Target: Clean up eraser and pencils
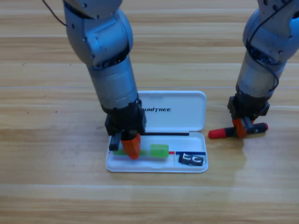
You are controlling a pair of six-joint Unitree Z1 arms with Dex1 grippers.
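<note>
Left claw (131, 145) is down inside the open white case (187, 116), over the left end of the tray, on top of the green-ended pencil (159, 150). Only the green end and a bit of the pale body show past the claw. Can't tell whether that claw is gripping the pencil or has let go.

Eraser (191, 159) already lies in the tray's right end, apart from the green pencil.

Right claw (241, 127) is down on the surface right of the case, jaws straddling the red-capped pencil (237, 131) near its middle; looks closed on it, though the gap is mostly hidden.

Judgement: two of three items are in. For the left arm, release flat and lift straight up so the pencil doesn't drag out. For the right, keep the pencil level, carry it over the tray rim, and align it lengthwise between the green pencil and the hinge side, clear of the eraser. Wait for the left arm to exit first.
</note>
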